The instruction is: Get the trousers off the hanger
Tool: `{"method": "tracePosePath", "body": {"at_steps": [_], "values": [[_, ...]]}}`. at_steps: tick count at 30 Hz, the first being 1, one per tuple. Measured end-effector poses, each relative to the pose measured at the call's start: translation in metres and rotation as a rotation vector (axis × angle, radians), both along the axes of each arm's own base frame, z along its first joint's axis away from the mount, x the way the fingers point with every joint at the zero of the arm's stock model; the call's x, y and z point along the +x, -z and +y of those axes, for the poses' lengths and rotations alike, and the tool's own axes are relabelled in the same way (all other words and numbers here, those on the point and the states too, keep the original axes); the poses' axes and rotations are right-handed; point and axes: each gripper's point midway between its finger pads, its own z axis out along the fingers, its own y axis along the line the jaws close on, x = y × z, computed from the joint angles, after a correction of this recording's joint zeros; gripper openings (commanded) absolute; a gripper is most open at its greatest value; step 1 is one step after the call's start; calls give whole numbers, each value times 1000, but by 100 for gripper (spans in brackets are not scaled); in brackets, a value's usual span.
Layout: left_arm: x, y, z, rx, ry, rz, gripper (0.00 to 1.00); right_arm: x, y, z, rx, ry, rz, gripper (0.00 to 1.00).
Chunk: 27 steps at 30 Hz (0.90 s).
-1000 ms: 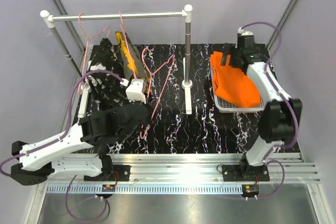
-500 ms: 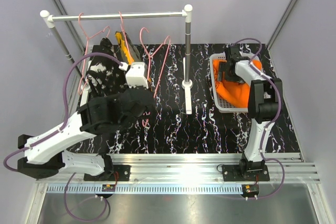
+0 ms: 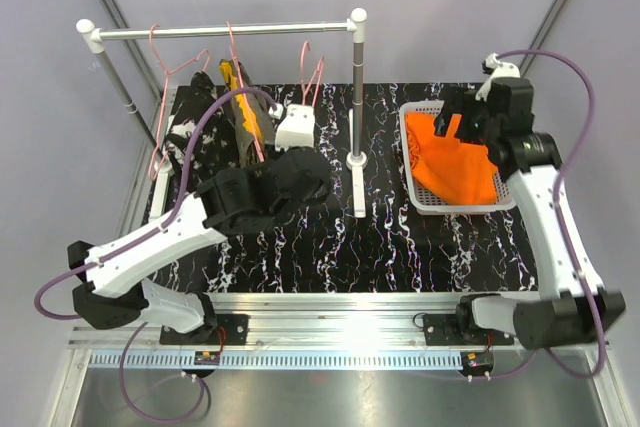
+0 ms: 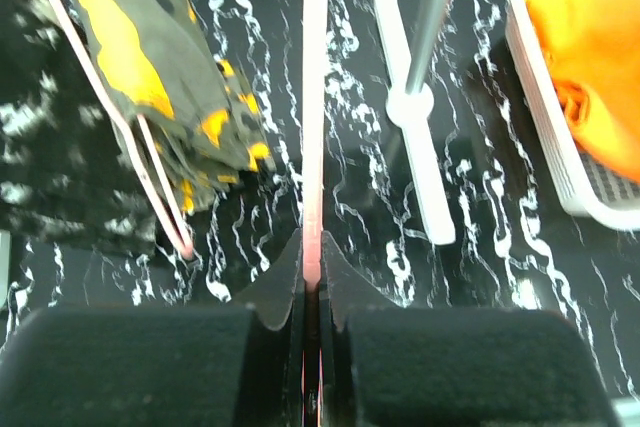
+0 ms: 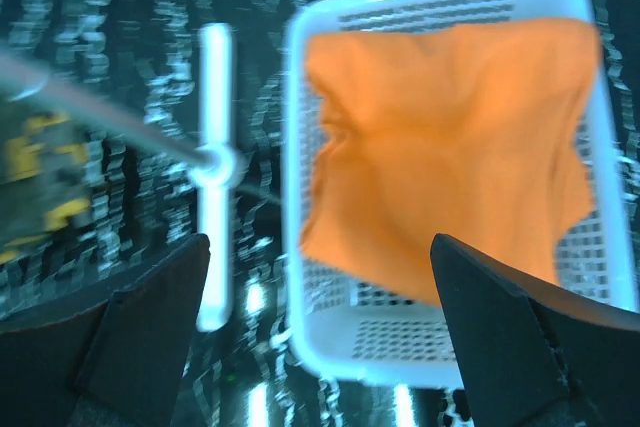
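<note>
My left gripper (image 3: 305, 105) (image 4: 313, 247) is shut on an empty pink hanger (image 3: 312, 72) (image 4: 315, 97), held just below the rail (image 3: 220, 31) near its right post. The camouflage trousers (image 3: 245, 112) (image 4: 150, 57) and the black speckled trousers (image 3: 195, 142) (image 4: 40, 147) hang over pink hangers on the rail, left of my left gripper. The orange trousers (image 3: 455, 162) (image 5: 440, 137) lie in the white basket (image 3: 405, 147) (image 5: 450, 347). My right gripper (image 3: 455, 122) (image 5: 320, 277) is open and empty above the basket.
The rail's right post (image 3: 356, 87) stands on a white foot (image 3: 358, 182) (image 4: 425, 167) (image 5: 212, 167) between the hanger and the basket. The mat is black marble-patterned. Grey walls close in on both sides.
My left gripper carried the empty hanger up and right towards the rail. My right gripper rose above the orange trousers in the basket, open.
</note>
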Motion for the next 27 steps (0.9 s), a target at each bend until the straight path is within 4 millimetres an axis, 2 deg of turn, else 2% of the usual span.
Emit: {"method": "tracePosePath", "body": {"at_steps": [4,7,10,13,18,22,27], "values": [[26,-12,0,8,-36,-32,0,-45,-21,21,95,-111,-83,99],[53,-18,0,8,-76,-50,0,-73,-24,38,171,-198,-114,99],[76,-17,-3,11,-90,-51,0,-98,-27,51,240,-264,-143,99],[95,-15,-12,9,-78,-46,0,-120,-41,60,298,-312,-190,100],[121,-10,-25,0,-65,-34,0,-142,-52,69,362,-354,-222,99],[136,0,-29,-1,-63,-10,0,-153,-45,74,390,-377,-202,100],[145,15,-31,5,-56,24,1,-156,-37,76,400,-386,-172,99]]}}
